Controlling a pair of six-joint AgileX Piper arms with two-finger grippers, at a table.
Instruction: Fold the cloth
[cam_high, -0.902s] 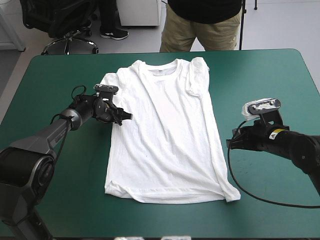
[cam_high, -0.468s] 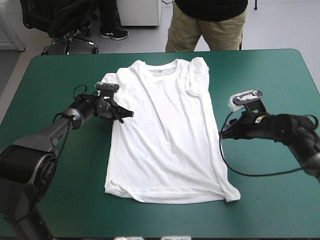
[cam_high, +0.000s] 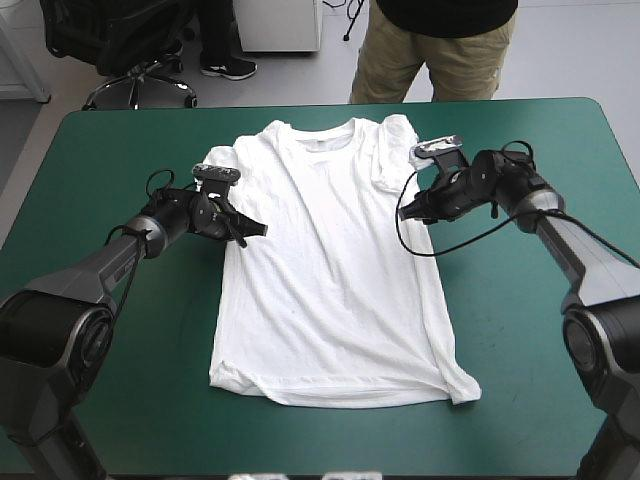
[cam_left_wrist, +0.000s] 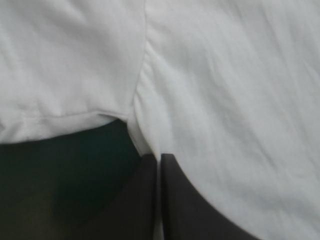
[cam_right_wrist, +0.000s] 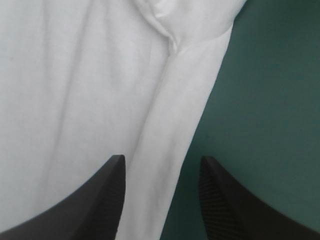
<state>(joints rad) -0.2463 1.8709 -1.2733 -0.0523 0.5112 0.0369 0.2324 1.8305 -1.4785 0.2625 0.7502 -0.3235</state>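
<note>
Right gripper (cam_high: 404, 213) has been swung in beside the T-shirt's (cam_high: 330, 280) right sleeve, fingers (cam_right_wrist: 107, 200) held apart astride its edge. Left gripper (cam_high: 256, 229) is clamped on its left edge.

My right gripper (cam_high: 404, 212) has left the bare teal-green cover (cam_high: 520, 330) well to the right of the T-shirt (cam_high: 330, 280). It has moved toward the table's far edge and inward. It now sits at the shirt's right side edge, just below the sleeve (cam_high: 395, 150), with my fingers (cam_right_wrist: 107, 195) apart across the white edge. My right arm has swung in with it.
</note>
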